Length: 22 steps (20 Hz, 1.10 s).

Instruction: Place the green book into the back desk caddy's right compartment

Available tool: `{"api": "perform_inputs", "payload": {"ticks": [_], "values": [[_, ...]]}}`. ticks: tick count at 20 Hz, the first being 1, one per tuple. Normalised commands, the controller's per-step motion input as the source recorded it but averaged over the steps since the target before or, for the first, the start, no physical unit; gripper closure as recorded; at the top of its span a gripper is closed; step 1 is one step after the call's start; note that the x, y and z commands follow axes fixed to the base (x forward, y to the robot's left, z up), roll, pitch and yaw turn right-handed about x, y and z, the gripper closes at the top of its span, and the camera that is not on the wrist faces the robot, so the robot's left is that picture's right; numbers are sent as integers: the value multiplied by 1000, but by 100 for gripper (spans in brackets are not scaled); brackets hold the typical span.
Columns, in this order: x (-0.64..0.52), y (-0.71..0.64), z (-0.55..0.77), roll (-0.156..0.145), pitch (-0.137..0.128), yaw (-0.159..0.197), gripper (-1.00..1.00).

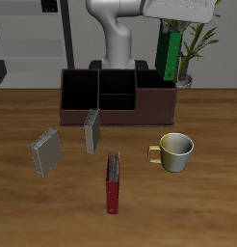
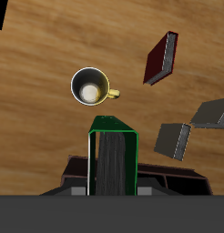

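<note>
My gripper (image 1: 174,29) is shut on the top of the green book (image 1: 169,55), which hangs upright in the air. The book's lower edge is just above the back desk caddy (image 1: 116,99), over the end cell nearest the mug. That end cell, the right compartment (image 1: 155,87), shows only as a narrow dark slot behind its brown wall. In the wrist view the green book (image 2: 112,162) fills the space between my fingers, its dark grey page edges toward the camera. The caddy (image 2: 79,169) lies right beneath it.
A cream mug (image 1: 174,151) stands in front of the caddy. A red book (image 1: 113,183) stands near the front edge. Two grey books (image 1: 46,151) (image 1: 92,130) stand before the caddy's other end. A potted plant (image 1: 195,48) is behind the caddy's mug-side end.
</note>
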Motion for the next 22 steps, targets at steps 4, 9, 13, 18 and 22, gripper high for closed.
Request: {"api": "perform_inputs", "payload": {"ticks": [4, 9, 13, 18, 22], "values": [[-359, 11, -42, 5, -12, 22, 100], [-341, 5, -91, -3, 10, 4, 100], [-333, 98, -107, 21, 6, 37, 100], [-308, 104, 1, 15, -19, 17, 100], [-307, 124, -13, 16, -34, 36, 100]]}}
